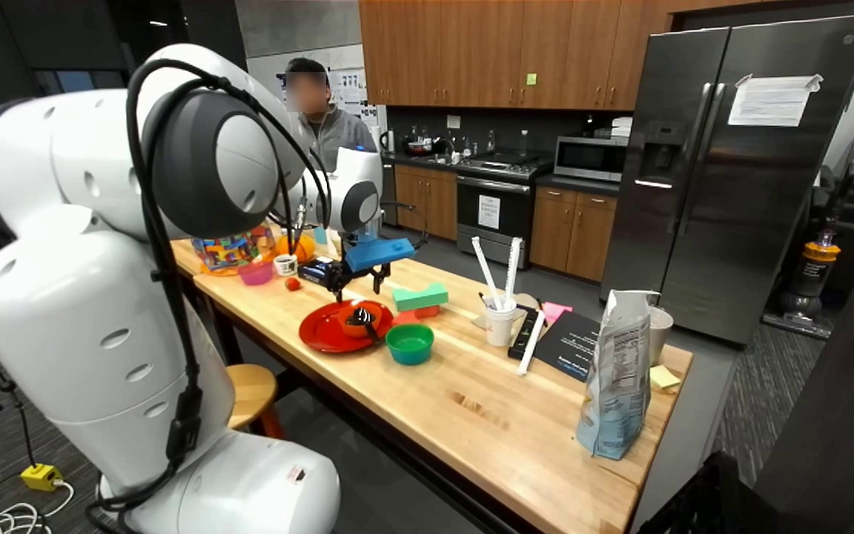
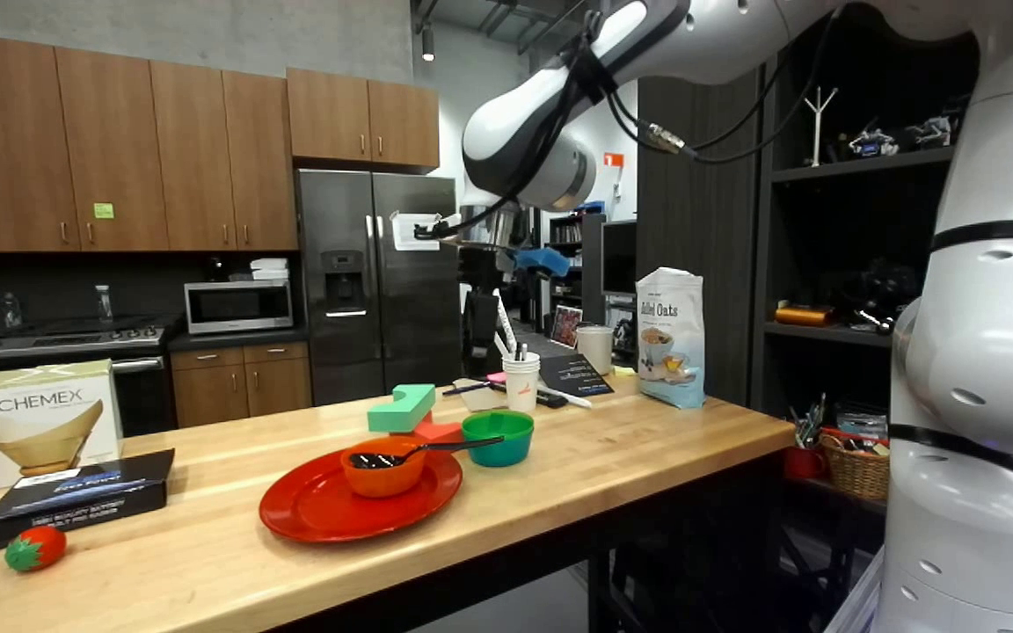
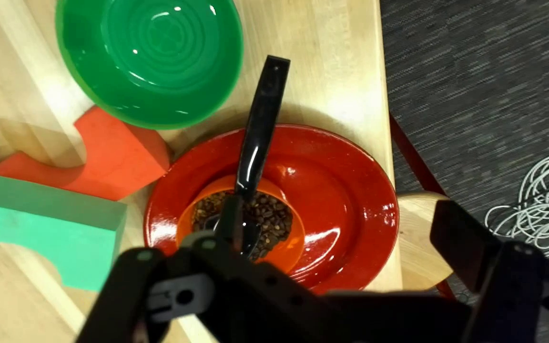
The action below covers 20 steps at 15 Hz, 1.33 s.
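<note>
In an exterior view we see the arm [image 1: 78,311] rise beside the table [image 1: 427,393], bend sharply at the top and lean out over it, with its gripper [image 1: 358,291] pointing down. In the wrist view the 2 fingers [image 3: 462,238] are spread wide above the red plate [image 3: 370,190]. On that plate sits the orange bowl [image 3: 291,250], holding dark beans [image 3: 272,219]. The black spoon [image 3: 260,124] has its scoop in the beans, and its handle slants out over the rim toward the green bowl [image 3: 160,90].

We can read "CHEMEX" on the white box [image 2: 45,422] and "Oats" on the tall bag [image 2: 671,343]; the word before it looks like "Rolled". The flat black box [image 2: 80,497] bears small lettering we cannot fully make out, and the print on the dark leaflet [image 1: 568,348] and the oven sheet [image 1: 489,211] is too small for us.

In the wrist view 1 finger covers part of the spoon and the orange bowl, and the gripper's body hides the plate's lower edge. There the mint block [image 3: 41,224] is cut off at the left and overlaps the red block [image 3: 112,155]. The arm partly hides a man [image 1: 349,133] whose face is blurred.
</note>
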### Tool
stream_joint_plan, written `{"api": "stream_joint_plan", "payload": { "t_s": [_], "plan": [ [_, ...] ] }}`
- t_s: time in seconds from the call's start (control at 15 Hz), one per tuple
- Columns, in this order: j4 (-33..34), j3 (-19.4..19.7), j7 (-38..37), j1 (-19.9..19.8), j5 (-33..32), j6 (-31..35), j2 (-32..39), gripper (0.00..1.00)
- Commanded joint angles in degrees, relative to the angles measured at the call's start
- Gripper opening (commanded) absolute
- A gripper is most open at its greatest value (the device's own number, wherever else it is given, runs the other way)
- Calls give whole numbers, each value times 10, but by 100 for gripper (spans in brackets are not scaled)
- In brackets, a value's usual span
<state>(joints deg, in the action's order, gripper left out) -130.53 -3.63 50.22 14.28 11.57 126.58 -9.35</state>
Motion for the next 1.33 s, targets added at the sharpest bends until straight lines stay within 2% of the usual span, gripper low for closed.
{"api": "stream_joint_plan", "payload": {
  "t_s": [0.0,0.4,0.8,1.07,1.27],
  "plan": [
    [2,-21,1,-5,-6,8,25,100],
    [12,-42,-3,-11,-31,-1,64,100],
    [29,-51,-3,-16,-126,0,87,100],
    [41,-50,-5,-20,-137,2,101,100],
    [46,-49,-9,-28,-119,8,111,100]
  ]
}}
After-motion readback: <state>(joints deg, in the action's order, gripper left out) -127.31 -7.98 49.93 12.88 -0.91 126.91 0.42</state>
